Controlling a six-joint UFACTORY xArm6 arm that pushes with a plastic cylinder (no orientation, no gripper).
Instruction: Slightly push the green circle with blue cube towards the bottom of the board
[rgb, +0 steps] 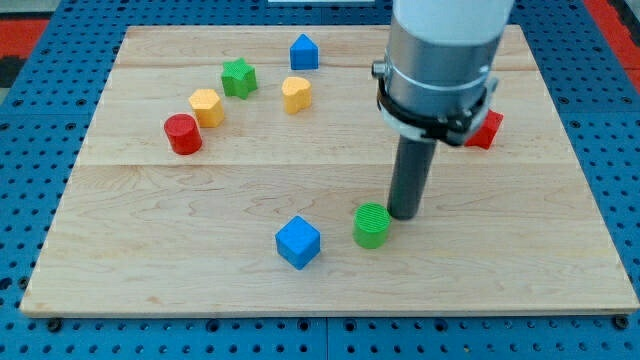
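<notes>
One camera looks at my board (150, 250).
It sits high at the bottom edge, looking down, quite near.

Pale wooden board (200, 200) with visible grain, matt ribbed plastic-looking green circle (371, 225), matt blue cube (298, 242), dark rod

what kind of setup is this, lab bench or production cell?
Most likely a lab tabletop pushing rig, not production. A bare wooden board lies on blue perforated matting, strewn with small toy-like blocks such as the green circle and blue cube. My tip sits just right of the green circle.
</notes>
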